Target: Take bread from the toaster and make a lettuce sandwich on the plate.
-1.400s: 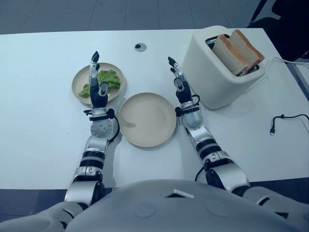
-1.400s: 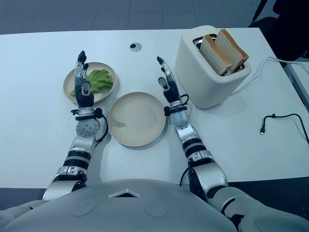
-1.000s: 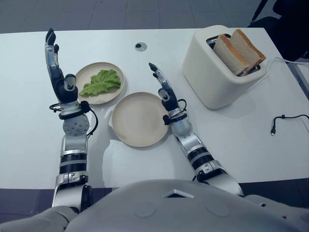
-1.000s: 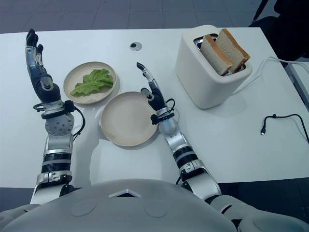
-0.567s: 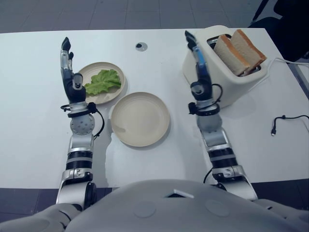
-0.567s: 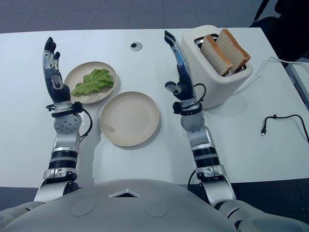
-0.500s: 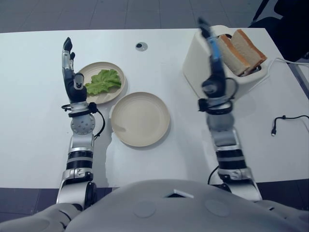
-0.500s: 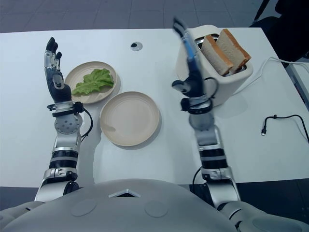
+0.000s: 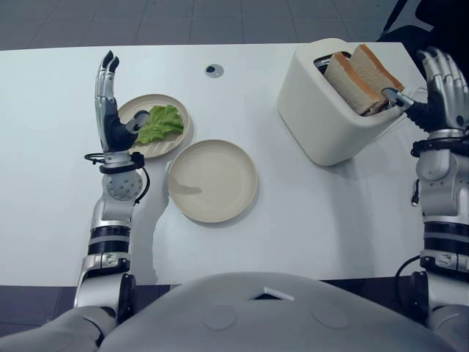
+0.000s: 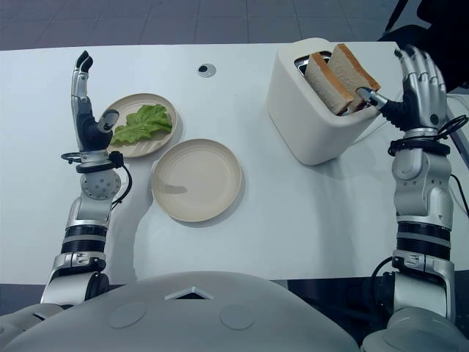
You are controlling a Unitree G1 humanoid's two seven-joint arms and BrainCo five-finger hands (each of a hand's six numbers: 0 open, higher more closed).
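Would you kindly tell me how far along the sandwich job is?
Done: nothing yet; both bread slices stand in the toaster and the middle plate is bare. In hand: the right hand is open beside the toaster, close to the bread; the left hand is open by the lettuce on its small plate. Left: move bread, add lettuce, close sandwich.

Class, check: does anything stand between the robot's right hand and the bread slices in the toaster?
Nothing visible does. The open right hand hangs just right of the bread slices standing in the toaster.
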